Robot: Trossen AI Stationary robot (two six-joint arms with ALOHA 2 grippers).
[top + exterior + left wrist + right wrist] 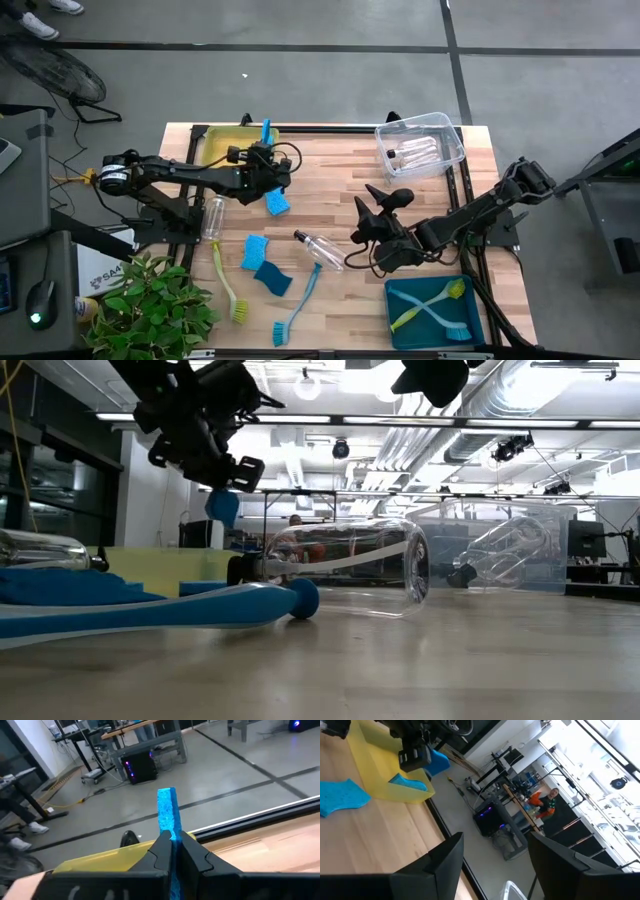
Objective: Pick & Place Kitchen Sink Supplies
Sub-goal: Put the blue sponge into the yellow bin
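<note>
My left gripper (pixel 263 150) (pixel 172 840) is shut on a blue sponge (pixel 166 810) (pixel 222 505), held up in the air at the yellow bin (pixel 222 142). My right gripper (pixel 368 200) (pixel 495 840) hovers open over mid-table, touching nothing. Lying on the table are a clear bottle (pixel 320 250) on its side, a second bottle (pixel 212 215), three blue sponges (pixel 277 203) (pixel 255 250) (pixel 272 278), a yellow-green brush (pixel 228 285) and a blue brush (pixel 298 305). My left gripper pinches the blue sponge between its two fingers, which are on its two broad faces at the lower end (pixel 170 833). The fingers slant down toward the table's far edge. The sponge stands on edge, sticks out past the fingertips and is lifted clear of the table.
A clear bin (pixel 448 135) at the far right holds bottles. A teal bin (pixel 392 312) at the near right holds two brushes. A green leafy plant (pixel 150 305) stands off the near left corner. In the low view the blue brush handle (pixel 150 610) and the lying bottle (pixel 350 565) fill the foreground.
</note>
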